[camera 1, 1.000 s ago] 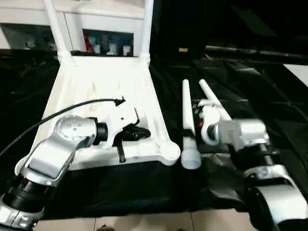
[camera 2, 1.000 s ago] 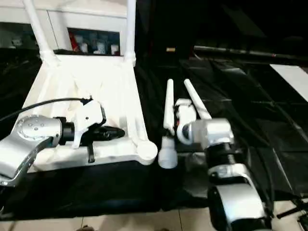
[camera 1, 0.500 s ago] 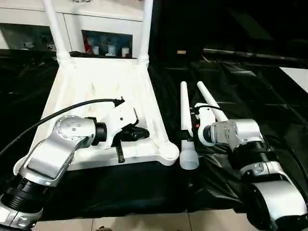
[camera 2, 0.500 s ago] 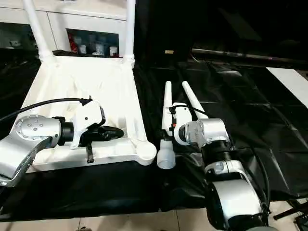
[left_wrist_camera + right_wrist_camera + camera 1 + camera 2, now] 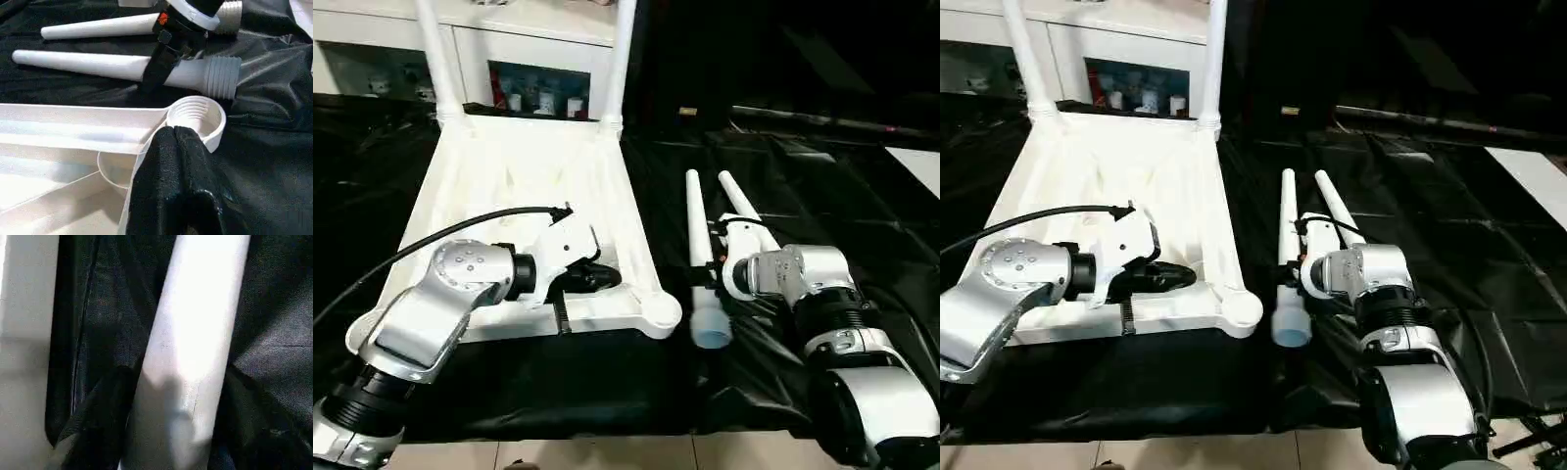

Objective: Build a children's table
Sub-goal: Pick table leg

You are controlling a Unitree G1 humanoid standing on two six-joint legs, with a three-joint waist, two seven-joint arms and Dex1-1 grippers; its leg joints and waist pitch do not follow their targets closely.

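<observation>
A black-covered work table (image 5: pixel 862 196) carries everything, with a white glass-door cabinet (image 5: pixel 538 59) behind it. Nearest, the right gripper (image 5: pixel 155 73) straddles a loose leg (image 5: pixel 697 245) near its thick threaded end, one finger on each side, though whether it pinches yet I cannot tell. That leg's long axis runs away from the robot, thick end nearest, just beside the empty corner socket (image 5: pixel 195 115) of the upturned table top (image 5: pixel 529 166). The left gripper (image 5: pixel 597 278), its fingers pressed together, hovers over the ribbed underside by that socket. A second loose leg (image 5: pixel 736 198) lies alongside. Farther off, two legs (image 5: pixel 619 59) already stand in the far sockets. The left wrist view shows the socket's inner threads and the leg's matching ridges.
</observation>
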